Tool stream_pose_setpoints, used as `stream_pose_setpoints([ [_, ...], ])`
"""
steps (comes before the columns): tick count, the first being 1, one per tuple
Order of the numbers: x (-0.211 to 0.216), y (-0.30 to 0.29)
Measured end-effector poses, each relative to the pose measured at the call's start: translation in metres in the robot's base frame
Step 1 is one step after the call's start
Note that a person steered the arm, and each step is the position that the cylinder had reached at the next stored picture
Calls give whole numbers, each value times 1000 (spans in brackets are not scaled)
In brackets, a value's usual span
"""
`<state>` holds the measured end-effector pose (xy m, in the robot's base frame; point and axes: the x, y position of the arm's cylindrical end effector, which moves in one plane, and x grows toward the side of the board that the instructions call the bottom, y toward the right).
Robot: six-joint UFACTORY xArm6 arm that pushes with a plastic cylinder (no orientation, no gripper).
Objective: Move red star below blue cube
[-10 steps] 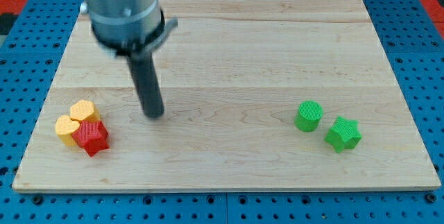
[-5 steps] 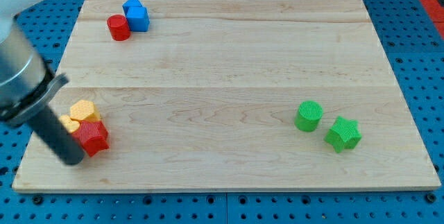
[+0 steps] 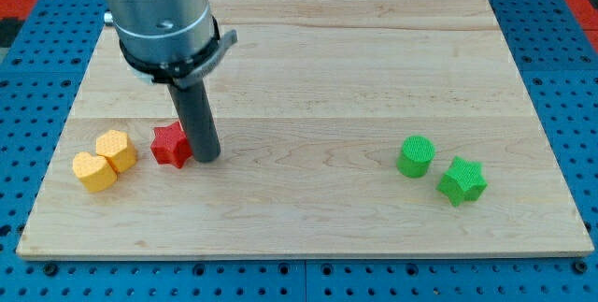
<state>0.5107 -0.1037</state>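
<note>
Since our tip (image 3: 206,157) touches the small red plastic star (image 3: 171,145) on its right | no gripper to open or close | blue cube hidden, likely behind arm.

Pale wood tabletop (image 3: 327,78), matt plastic-looking blocks, dark rod.

Smooth, lightly grained planks with faint seams across the tabletop. Ridged, layered faces on the red star (image 3: 171,145), the two yellow blocks (image 3: 105,159), the green cylinder (image 3: 416,156) and the green star (image 3: 462,180). Matt black at my tip (image 3: 207,157), touching the red star; dull grey brushed metal on the housing (image 3: 161,12) above. Perforated blue base (image 3: 561,68) around.
</note>
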Motion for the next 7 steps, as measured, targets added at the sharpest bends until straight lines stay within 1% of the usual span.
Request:
stream_pose_setpoints([
  [1, 23, -4],
  [2, 2, -53],
  [3, -28, -56],
  [5, -148, -64],
  [6, -161, -64],
  [7, -146, -61],
])
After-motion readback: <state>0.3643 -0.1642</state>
